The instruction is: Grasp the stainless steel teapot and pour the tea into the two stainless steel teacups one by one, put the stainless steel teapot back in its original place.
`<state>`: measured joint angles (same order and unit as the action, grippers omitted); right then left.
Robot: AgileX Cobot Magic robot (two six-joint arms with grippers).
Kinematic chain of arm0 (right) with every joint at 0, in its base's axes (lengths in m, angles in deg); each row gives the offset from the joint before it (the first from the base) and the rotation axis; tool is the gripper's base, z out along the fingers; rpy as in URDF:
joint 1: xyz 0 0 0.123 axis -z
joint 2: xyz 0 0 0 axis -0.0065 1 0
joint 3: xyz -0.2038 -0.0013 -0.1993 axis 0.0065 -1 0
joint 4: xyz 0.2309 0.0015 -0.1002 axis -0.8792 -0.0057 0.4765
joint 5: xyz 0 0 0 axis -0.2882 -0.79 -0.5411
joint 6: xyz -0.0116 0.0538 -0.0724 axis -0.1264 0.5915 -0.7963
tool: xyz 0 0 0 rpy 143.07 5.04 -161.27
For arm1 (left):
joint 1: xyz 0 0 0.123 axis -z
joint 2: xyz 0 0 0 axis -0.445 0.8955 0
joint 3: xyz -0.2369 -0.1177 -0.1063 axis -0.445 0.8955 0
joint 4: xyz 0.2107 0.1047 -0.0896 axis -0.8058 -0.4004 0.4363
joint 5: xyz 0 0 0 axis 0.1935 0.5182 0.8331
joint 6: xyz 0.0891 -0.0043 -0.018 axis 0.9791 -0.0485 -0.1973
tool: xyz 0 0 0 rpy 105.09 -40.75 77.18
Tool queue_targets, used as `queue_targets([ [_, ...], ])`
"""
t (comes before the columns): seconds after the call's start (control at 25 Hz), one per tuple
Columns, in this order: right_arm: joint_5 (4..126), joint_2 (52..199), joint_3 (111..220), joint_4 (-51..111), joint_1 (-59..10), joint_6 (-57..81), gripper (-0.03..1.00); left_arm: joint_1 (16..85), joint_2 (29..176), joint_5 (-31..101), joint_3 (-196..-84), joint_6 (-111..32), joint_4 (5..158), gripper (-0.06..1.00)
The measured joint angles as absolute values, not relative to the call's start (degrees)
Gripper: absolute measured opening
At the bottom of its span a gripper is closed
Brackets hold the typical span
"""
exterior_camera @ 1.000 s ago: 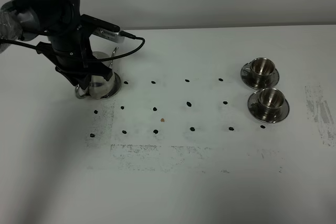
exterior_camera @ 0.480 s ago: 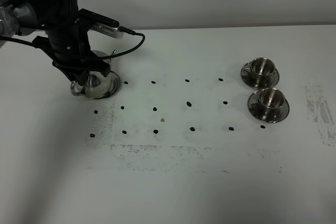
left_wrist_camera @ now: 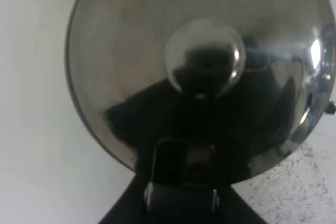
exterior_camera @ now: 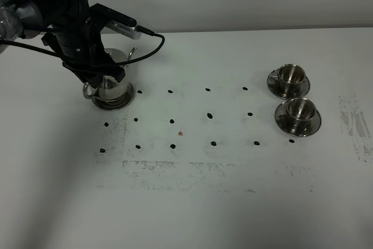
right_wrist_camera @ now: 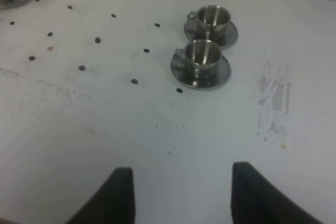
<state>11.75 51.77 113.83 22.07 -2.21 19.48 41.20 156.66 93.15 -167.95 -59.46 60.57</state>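
The stainless steel teapot (exterior_camera: pixel 112 83), at the table's (exterior_camera: pixel 233 202) far left, is seen shifted slightly right and tilted since a second ago; a lift is judged begun; the left gripper (exterior_camera: pixel 96 77) is closed on its handle; its axis leans off upright, spout rearward; teacups (exterior_camera: pixel 294 94) stand well apart, unfilled.

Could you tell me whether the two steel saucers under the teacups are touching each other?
Cannot tell. In the exterior high view the far saucer and near saucer meet edge to edge, and the right wrist view shows overlapping rims, no plain gap or contact.
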Motion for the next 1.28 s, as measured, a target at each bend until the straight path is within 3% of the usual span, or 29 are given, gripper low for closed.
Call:
queue_targets([
  [0.68, 11.7, 51.8, 113.8, 22.1, -2.2, 19.5, 0.41, 44.4, 156.7, 92.4, -173.7, -25.5, 65.9, 0.18],
  [1.28, 11.7, 51.8, 113.8, 22.1, -2.2, 19.5, 0.41, 47.8, 156.7, 83.6, -175.4, -5.4, 70.5, 0.18],
])
